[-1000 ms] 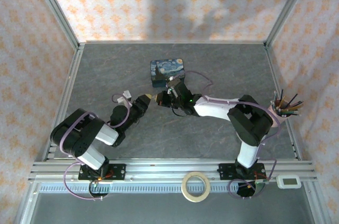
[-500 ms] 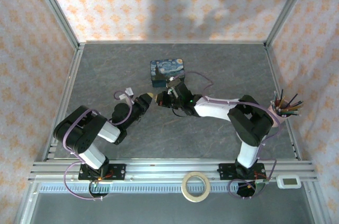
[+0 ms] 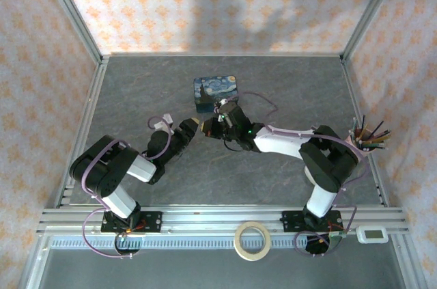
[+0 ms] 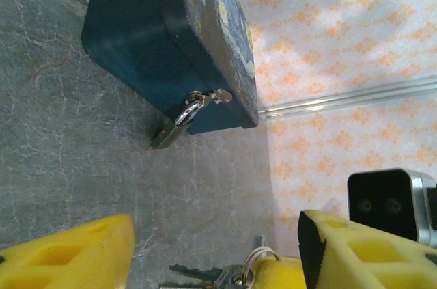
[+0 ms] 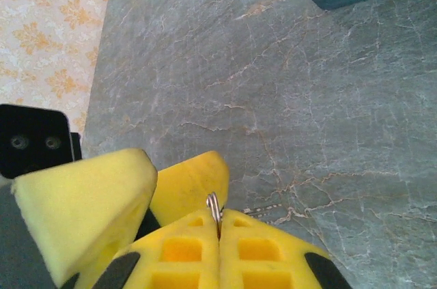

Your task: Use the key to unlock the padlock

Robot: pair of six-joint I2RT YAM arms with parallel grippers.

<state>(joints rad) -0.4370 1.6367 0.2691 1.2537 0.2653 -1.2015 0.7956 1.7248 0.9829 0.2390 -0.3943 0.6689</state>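
At tin (image 4: 130, 22): padlock (image 4: 179, 125) hung on hasp.
Right gripper (image 5: 220, 224): clamped on ring (image 5: 214, 205); key (image 4: 196, 276) dangled loose and might miss the keyhole.
Left gripper (image 4: 215, 248): jaws apart, empty; could bump key.

Bare tabletop (image 4: 82, 166) before the padlock (image 4: 174, 128), blue tin (image 4: 136, 36) behind, right pincer (image 5: 220, 219) alongside.
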